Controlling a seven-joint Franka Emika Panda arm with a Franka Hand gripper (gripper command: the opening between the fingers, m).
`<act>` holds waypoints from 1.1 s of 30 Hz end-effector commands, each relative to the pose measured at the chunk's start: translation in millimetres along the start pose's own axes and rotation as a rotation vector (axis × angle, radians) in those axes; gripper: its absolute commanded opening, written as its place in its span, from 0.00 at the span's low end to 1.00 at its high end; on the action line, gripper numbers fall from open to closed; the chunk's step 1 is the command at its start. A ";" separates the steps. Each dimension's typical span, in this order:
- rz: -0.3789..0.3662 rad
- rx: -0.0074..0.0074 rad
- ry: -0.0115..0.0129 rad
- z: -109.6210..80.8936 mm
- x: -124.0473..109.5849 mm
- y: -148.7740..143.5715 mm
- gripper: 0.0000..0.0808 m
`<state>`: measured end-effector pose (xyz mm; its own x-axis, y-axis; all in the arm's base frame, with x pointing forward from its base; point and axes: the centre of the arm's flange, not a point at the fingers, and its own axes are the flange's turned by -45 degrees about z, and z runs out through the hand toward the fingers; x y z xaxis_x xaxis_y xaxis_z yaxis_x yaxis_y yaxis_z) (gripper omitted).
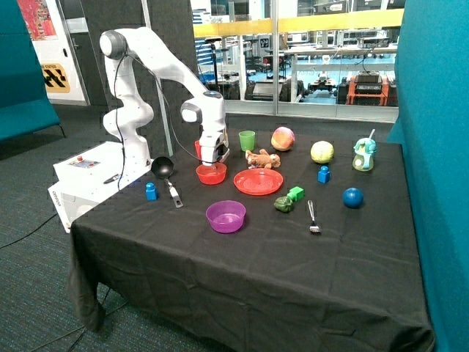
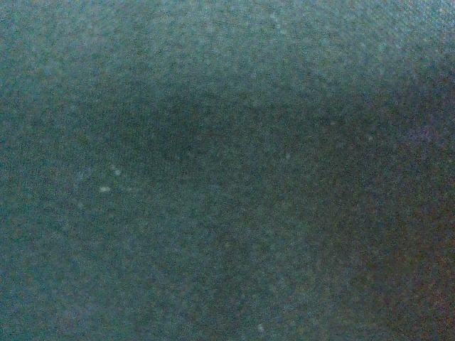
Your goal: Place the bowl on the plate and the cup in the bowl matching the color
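White Franka arm, gripper down at the bowl, right over its rim; we can't tell whether it is spread, closed or gripping the rim. Wrist view gives only dark cloth, nothing else.

Items placed rel. to the plate:
- bowl: red-orange, just beside plate on the arm side, on the cloth, not on plate.
- cup: red, mostly hidden behind gripper, beyond the bowl, not in bowl.
- purple bowl: nearer the front edge, well apart from plate.
- green cup: behind plate.
- stuffed toy: just behind plate.
- peach-like ball: farther back.
- green block & dark green item: near plate's front, far side from arm.
- black ladle, blue block: past the bowl, arm-base side.

We log plate as bare.
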<state>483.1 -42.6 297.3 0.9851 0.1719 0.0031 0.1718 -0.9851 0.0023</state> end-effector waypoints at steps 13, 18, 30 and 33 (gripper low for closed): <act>0.016 0.0022 -0.0031 4.9 -18.1 8.4 0.00; 0.010 0.0023 -0.0031 6.3 -18.5 6.1 0.00; -0.001 0.0023 -0.0031 8.5 -14.3 3.9 0.00; 0.000 0.0023 -0.0031 8.1 -13.3 4.4 0.00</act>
<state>468.9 -51.1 291.8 0.9857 0.1682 0.0018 0.1682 -0.9857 0.0014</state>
